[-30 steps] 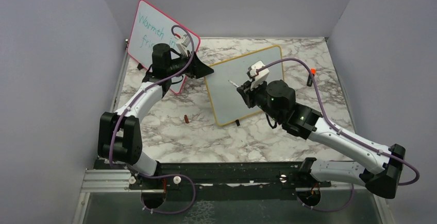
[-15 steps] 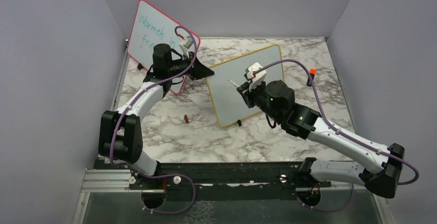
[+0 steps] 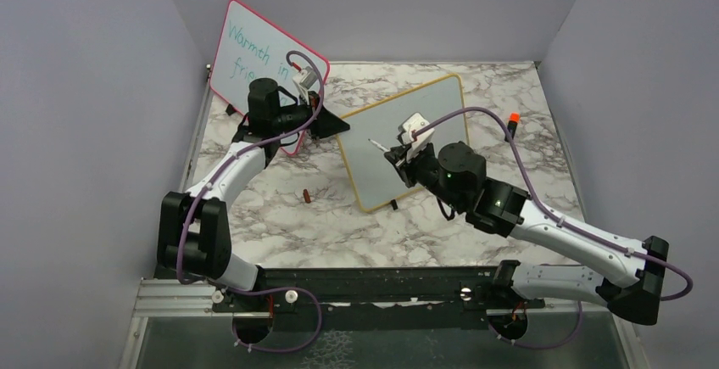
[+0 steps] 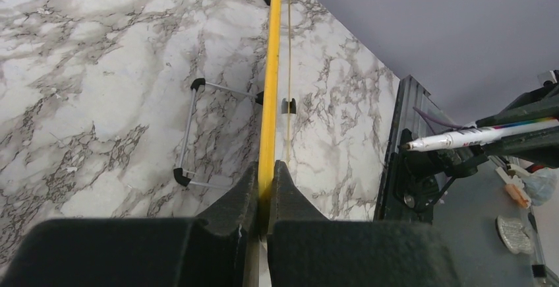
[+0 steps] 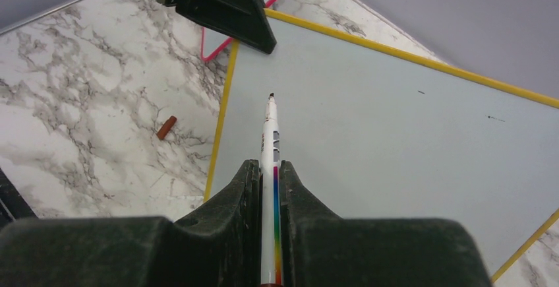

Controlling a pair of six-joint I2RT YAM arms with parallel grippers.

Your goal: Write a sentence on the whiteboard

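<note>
Whiteboard (image 3: 369, 174) stands propped mid-table (image 3: 280, 216), with no sentence on it yet. At its left edge your left claw (image 3: 342, 123) pinches the yellow frame to steady it. Facing the board, your right claw (image 3: 397, 153) clamps the marker (image 5: 269, 128), tip aimed to write.

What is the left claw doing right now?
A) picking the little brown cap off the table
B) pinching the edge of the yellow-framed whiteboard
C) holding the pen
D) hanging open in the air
B: the left wrist view shows the left gripper closed on the yellow frame of the whiteboard, while the pen sits in the right gripper.
</note>
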